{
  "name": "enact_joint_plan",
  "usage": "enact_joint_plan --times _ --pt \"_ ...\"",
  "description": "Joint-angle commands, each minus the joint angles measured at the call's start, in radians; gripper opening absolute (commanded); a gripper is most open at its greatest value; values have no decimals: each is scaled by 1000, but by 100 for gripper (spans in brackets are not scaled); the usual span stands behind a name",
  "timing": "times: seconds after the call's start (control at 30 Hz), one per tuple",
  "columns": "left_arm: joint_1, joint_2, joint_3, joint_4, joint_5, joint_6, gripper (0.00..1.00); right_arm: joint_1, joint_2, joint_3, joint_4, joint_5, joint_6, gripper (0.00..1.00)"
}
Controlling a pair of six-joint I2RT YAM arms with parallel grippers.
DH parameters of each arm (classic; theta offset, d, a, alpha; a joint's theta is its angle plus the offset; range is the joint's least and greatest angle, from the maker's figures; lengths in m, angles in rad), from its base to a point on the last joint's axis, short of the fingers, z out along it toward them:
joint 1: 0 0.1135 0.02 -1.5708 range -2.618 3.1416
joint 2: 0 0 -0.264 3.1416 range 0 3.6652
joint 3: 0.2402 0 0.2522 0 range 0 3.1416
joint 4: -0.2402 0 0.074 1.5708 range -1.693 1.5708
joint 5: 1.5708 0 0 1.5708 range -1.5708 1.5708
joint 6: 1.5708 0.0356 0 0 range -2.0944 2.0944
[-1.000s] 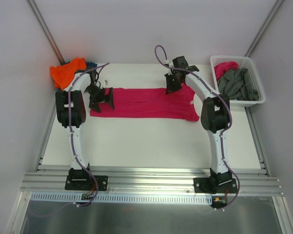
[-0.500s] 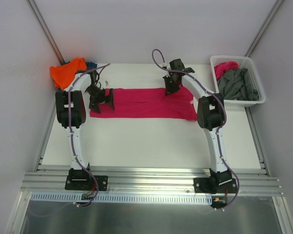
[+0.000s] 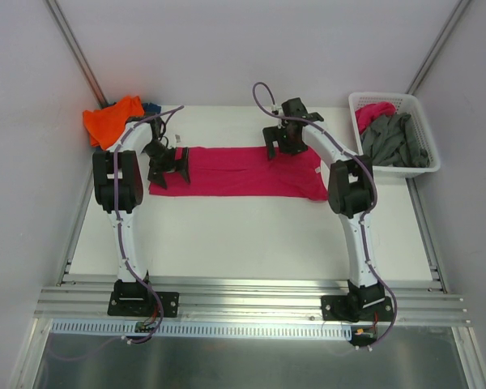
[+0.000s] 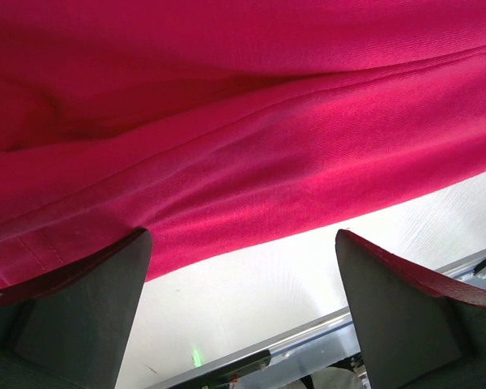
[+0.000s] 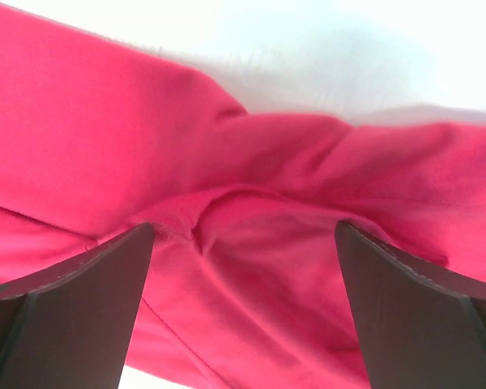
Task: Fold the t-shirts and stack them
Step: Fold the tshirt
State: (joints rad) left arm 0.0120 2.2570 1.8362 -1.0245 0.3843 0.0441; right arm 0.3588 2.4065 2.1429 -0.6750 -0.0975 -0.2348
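A large magenta-pink t-shirt [image 3: 243, 172] lies folded into a long band across the far half of the table. My left gripper [image 3: 168, 160] stands open over its left end, and the shirt's hem [image 4: 251, 162] fills the left wrist view above its spread fingers [image 4: 73, 316]. My right gripper [image 3: 281, 139] stands open over the shirt's far edge, right of the middle, with wrinkled pink cloth [image 5: 259, 267] between its spread fingers [image 5: 421, 316]. An orange t-shirt [image 3: 111, 120] lies at the far left corner with a dark blue one [image 3: 151, 106] beside it.
A white lattice basket [image 3: 418, 164] at the far right holds grey shirts [image 3: 395, 139] and a pink one [image 3: 373, 112]. An aluminium rail [image 3: 243, 300] runs along the table's near edge, where both arm bases sit.
My right gripper has opened and let go of the pink shirt's far edge, having shifted slightly left. The left arm has not moved.
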Motion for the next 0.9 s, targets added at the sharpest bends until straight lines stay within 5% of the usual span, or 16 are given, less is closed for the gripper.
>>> enact_joint_plan --times 0.0,0.57,0.87 --pt "-9 -54 11 -14 -10 19 99 -11 -176 -65 -3 24 23 100" --pt "-9 -117 41 -17 -2 25 99 -69 -534 -576 -40 -155 124 100" --pt "-9 -128 44 -25 -48 54 99 -70 -345 -434 -37 -222 196 99"
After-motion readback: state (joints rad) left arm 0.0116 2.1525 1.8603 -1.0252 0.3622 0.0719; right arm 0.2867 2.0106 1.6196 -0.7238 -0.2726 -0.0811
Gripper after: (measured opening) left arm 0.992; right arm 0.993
